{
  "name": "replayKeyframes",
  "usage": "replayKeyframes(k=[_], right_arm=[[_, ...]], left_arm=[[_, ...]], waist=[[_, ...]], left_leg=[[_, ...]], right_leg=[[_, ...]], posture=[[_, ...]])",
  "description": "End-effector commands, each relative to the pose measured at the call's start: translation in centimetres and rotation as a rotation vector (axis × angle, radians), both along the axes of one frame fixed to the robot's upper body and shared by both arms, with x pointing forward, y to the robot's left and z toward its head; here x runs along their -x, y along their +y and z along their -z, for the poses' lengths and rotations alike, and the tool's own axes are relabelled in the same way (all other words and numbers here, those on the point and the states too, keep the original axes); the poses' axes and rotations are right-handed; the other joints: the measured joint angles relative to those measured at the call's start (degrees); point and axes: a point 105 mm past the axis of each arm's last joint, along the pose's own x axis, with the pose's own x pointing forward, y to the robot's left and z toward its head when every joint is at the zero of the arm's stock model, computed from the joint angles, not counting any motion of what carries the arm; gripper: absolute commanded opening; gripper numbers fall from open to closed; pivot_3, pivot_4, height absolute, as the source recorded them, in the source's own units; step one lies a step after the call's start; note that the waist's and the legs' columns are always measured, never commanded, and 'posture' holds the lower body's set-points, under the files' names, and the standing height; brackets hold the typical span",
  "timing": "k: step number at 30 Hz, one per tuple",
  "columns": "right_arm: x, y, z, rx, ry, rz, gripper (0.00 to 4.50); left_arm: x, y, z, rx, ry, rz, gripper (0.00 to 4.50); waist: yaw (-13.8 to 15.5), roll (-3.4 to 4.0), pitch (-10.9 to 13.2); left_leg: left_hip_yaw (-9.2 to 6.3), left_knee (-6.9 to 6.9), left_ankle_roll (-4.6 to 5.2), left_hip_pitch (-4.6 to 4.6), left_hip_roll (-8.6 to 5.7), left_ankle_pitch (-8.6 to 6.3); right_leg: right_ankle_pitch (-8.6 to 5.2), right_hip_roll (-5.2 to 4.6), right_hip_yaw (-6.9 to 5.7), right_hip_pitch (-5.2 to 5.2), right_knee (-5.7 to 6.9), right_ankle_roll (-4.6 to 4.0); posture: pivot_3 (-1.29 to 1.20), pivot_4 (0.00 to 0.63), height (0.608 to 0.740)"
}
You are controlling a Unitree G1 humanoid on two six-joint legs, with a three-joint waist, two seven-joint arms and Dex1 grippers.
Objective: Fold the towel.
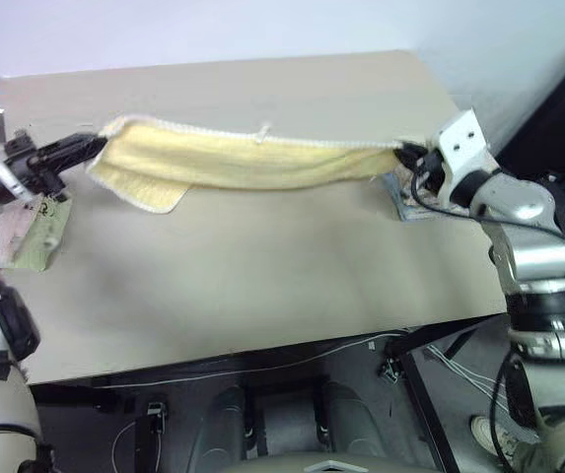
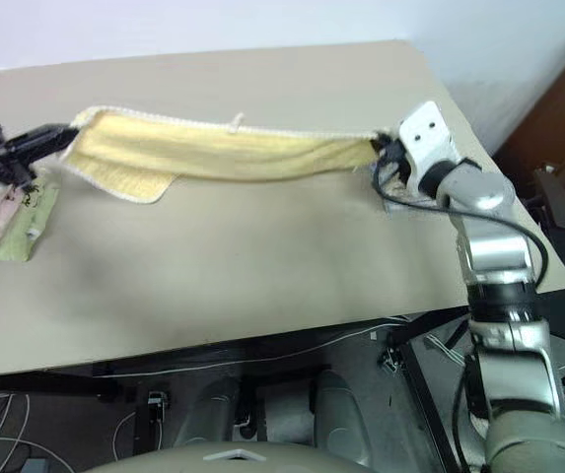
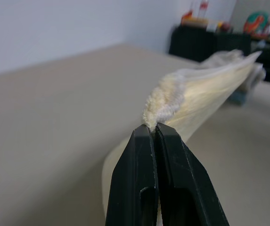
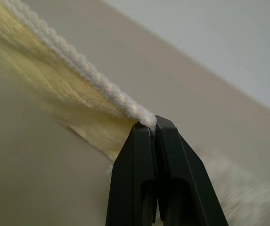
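no readable text, labels, brands or numbers anywhere

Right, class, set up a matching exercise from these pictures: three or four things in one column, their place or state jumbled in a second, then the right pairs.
1. towel
2. left gripper
3. right gripper
4. table

A. shut on the towel's left end
B. beige, lying under the towel
C. stretched between both grippers
D. shut on the towel's right end

Pairs: 1-C, 2-A, 3-D, 4-B

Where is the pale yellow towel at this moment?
In the head views the towel hangs stretched above the far half of the table, its ends pinched by the left end effector and right end effector.
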Motion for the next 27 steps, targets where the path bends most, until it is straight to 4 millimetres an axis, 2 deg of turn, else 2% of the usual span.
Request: replayKeyframes(k=[1, 4, 8, 15, 20, 24, 27], right_arm=[[3.6, 0.8, -1.1, -0.078, 0.088, -0.125, 0.0], [7.4, 1.2, 0.9, -0.032, 0.245, -0.253, 0.0], [10.0, 0.3, 2.4, 0.039, 0.379, -0.302, 0.0], [12.0, -0.7, 3.9, 0.115, 0.489, -0.35, 0.0], [12.6, -1.3, 4.5, 0.154, 0.523, -0.343, 0.0], [13.6, -1.6, 5.5, 0.188, 0.572, -0.359, 0.0], [14.3, -2.0, 6.0, 0.215, 0.601, -0.356, 0.0]], left_arm=[[1.7, 1.2, -0.7, -0.029, 0.014, 0.015, 0.02], [2.6, 1.8, -0.1, -0.045, 0.037, 0.004, 0.02], [3.6, 1.8, 0.9, -0.075, 0.072, 0.023, 0.02], [5.6, 0.9, 3.0, -0.118, 0.158, 0.096, 0.02], [8.5, 0.6, 6.6, -0.218, 0.336, 0.161, 0.02], [10.7, -0.1, 7.9, -0.221, 0.429, 0.217, 0.02], [11.9, 0.2, 8.7, -0.232, 0.481, 0.216, 0.02]], waist=[[0.21, 0.0, 0.0], [0.97, -0.06, -0.03], [1.89, -0.06, -0.04], [1.76, -0.09, -0.05], [1.47, -0.04, -0.06], [1.71, -0.02, -0.07], [1.68, -0.02, -0.07]], left_leg=[[0.0, 0.06, -0.01, 0.0, 0.01, 0.01], [-0.06, 0.16, -0.02, -0.01, 0.05, 0.01], [-0.06, 0.33, -0.02, -0.01, 0.07, -0.01], [-0.13, 0.68, 0.0, -0.01, 0.22, -0.04], [-0.13, 0.59, -0.02, -0.02, 0.29, -0.05], [-0.14, 0.54, -0.18, -0.05, 0.29, -0.15], [-0.11, 0.41, -0.22, -0.07, 0.27, -0.17]], right_leg=[[0.01, 0.0, 0.0, 0.0, 0.08, -0.02], [0.01, -0.01, -0.02, 0.03, 0.14, -0.05], [-0.01, -0.05, -0.03, 0.09, 0.08, -0.23], [0.09, -0.06, -0.02, 0.17, 0.08, -0.63], [0.09, -0.19, 0.07, 0.04, 0.04, -0.68], [0.1, -0.3, 0.08, -0.01, -0.03, -0.71], [0.14, -0.44, 0.06, -0.02, -0.21, -0.78]], posture=[[0.0, 0.15, 0.74], [0.0, 0.15, 0.74], [0.0, 0.15, 0.74], [0.0, 0.15, 0.74], [0.0, 0.15, 0.74], [0.0, 0.15, 0.74], [0.0, 0.15, 0.74]])
